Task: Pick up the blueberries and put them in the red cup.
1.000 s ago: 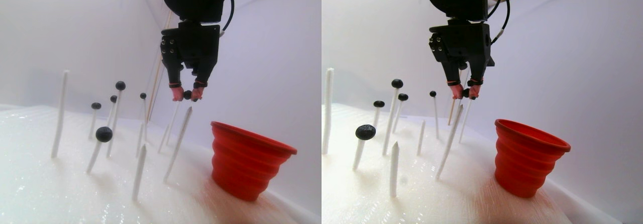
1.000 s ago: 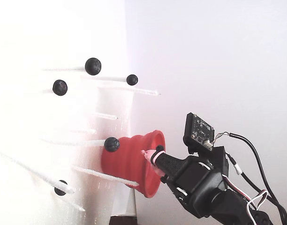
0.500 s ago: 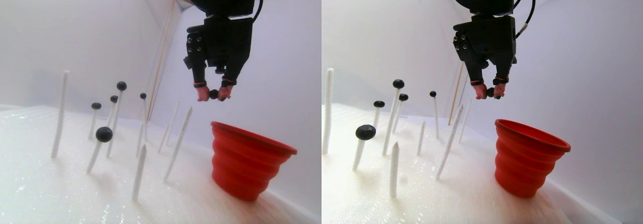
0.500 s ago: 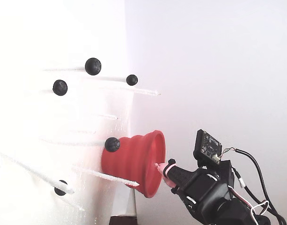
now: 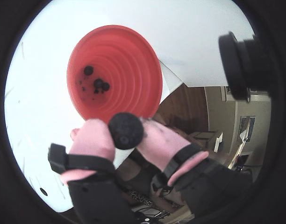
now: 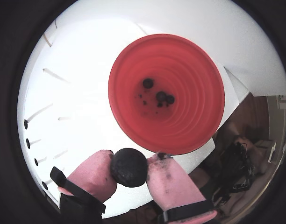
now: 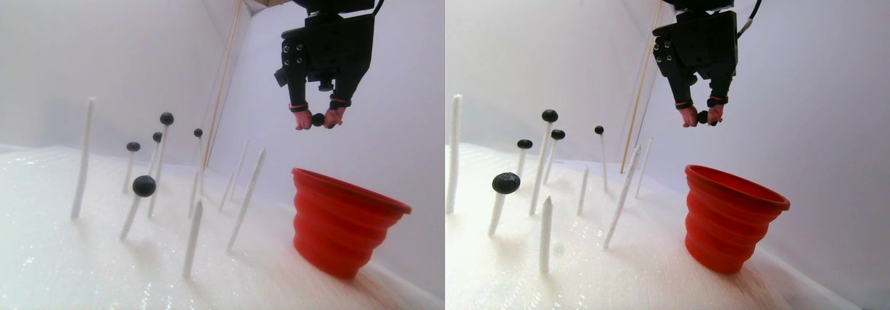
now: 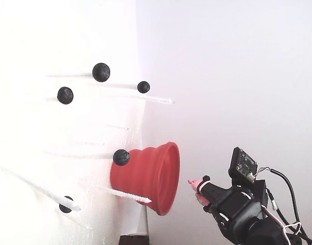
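Observation:
My gripper [image 7: 318, 120] is shut on one blueberry [image 6: 129, 167], pinched between its pink fingertips [image 5: 94, 137]. It hangs well above the red cup [image 7: 344, 219], over the left part of the rim in the stereo pair view. In both wrist views the cup's open mouth [image 6: 189, 60] lies just beyond the held berry [image 5: 126, 130]. Three blueberries [image 6: 160, 96] rest in its bottom. In the fixed view the gripper [image 8: 194, 182] floats off the cup's rim [image 8: 169, 178]. Several more blueberries [image 7: 144, 185] [image 8: 101, 72] sit on the tips of white sticks.
Thin white sticks [image 7: 245, 193], some bare, stand up from the white foam base [image 7: 83, 268]. A long wooden rod [image 7: 224, 74] leans in the back corner. White walls close in the back and right. The foam's edge ends just past the cup [image 6: 227, 88].
The gripper, still shut on the blueberry, has travelled right from the sticks toward the cup and risen slightly. In the fixed view it has drawn away from the cup's rim.

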Controlling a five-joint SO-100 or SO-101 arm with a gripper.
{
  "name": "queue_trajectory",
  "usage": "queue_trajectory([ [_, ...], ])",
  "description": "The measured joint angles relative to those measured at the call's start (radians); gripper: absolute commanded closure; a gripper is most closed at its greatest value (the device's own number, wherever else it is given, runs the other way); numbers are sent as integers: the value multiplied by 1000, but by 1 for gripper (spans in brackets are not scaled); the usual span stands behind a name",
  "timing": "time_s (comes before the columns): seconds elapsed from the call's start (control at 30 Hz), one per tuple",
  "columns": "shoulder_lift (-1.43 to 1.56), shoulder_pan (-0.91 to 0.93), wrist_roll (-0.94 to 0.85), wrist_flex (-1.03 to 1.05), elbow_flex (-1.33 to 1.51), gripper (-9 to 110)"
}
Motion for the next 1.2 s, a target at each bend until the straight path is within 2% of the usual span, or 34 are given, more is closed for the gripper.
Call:
queue_trajectory([
  [0.6, -92, 81, -26, -52, -64, 91],
  [0.83, -107, 97, -35, -55, -77, 83],
  [1.2, -107, 100, -40, -55, -77, 84],
])
